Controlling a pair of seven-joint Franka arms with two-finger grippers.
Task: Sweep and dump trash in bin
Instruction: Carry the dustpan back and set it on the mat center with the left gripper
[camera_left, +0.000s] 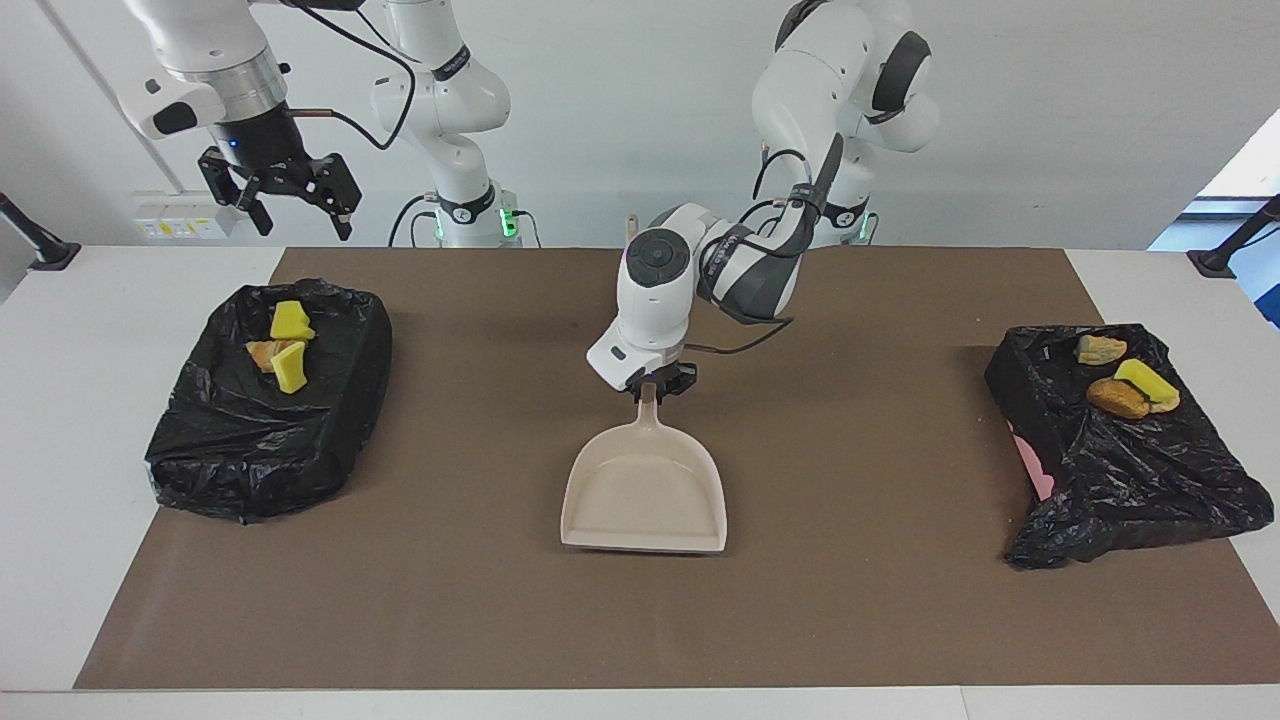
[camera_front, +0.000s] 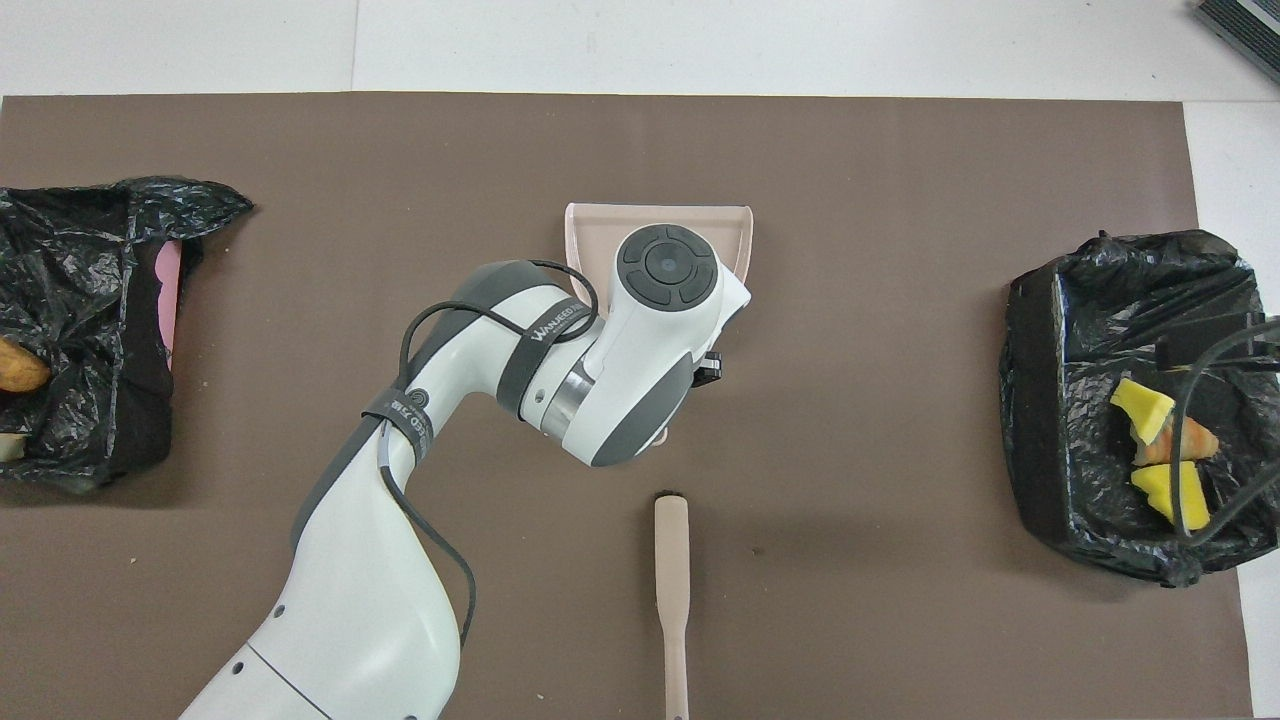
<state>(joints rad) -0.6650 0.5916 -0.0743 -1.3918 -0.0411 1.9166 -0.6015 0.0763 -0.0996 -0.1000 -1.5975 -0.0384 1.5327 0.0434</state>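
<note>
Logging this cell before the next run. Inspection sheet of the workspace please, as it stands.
Surface: brown mat over a white table; a few crumbs on the mat.
Job's things: trash in both bag-lined bins, yellow sponge chunks at the right arm's end, bread-like lumps and a sponge at the left arm's end. Dustpan empty at mid-mat; brush lies nearer the robots.
Clutter: nothing seen.
End effectors: left end effector shut on the dustpan handle; right end effector open, raised over its end of the table, waiting.
Cables: black loops along both arms, none on the mat.
Surroundings: white wall, wall sockets.
</note>
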